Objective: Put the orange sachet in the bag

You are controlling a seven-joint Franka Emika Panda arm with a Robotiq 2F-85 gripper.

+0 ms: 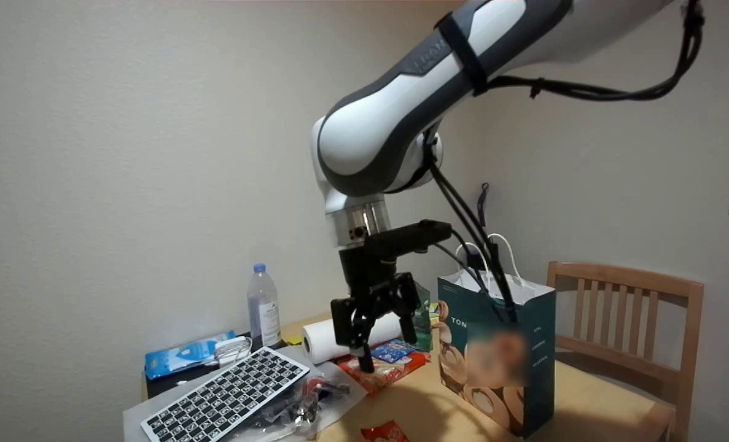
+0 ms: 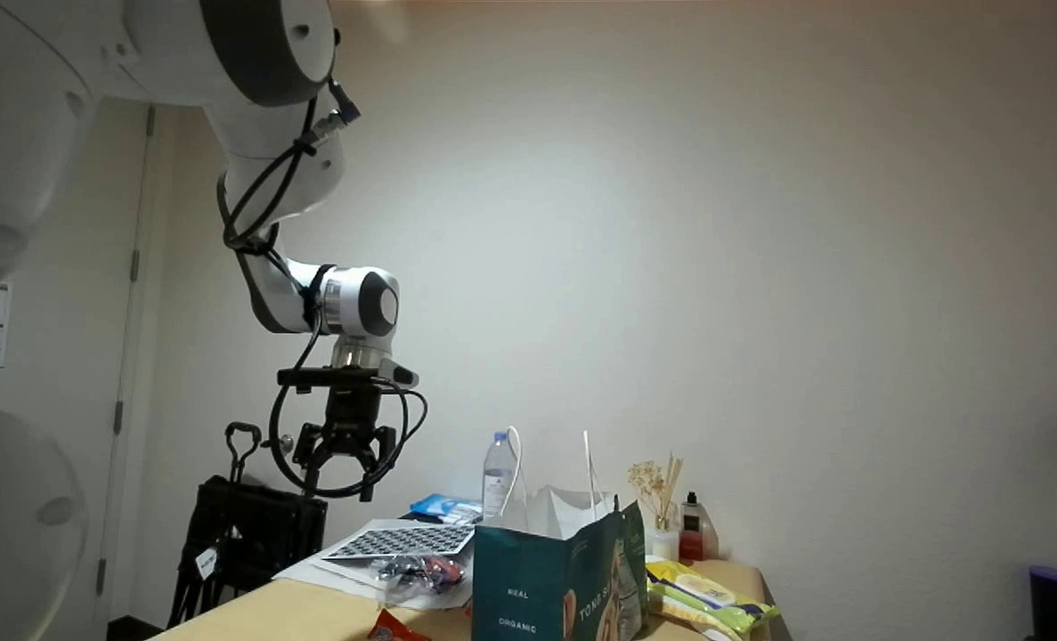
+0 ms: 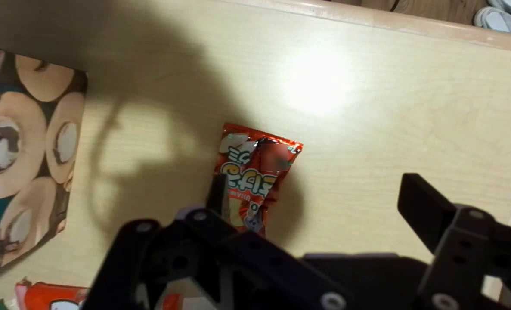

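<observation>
The orange sachet [image 3: 251, 181] lies on the table in the wrist view. Its lower end is hidden behind my left-hand finger in that view. It is at the bottom edge in both exterior views [image 1: 385, 431] [image 2: 393, 628], partly cut off. My gripper [image 1: 387, 348] is open and empty, above the table; it also shows in an exterior view [image 2: 338, 488] and in the wrist view [image 3: 313, 189]. The teal bag [image 1: 498, 362] stands upright with white handles raised and its top open; it also shows in an exterior view [image 2: 524, 579] and at the wrist view's left [image 3: 27, 142].
A larger red packet [image 1: 401, 370], a blue packet [image 1: 393, 350] and a white roll [image 1: 324, 342] lie behind the sachet. A checkered board [image 1: 226, 396], a clear plastic bag [image 1: 303, 408] and a bottle [image 1: 264, 310] are beside them. A wooden chair [image 1: 628, 279] stands behind the bag.
</observation>
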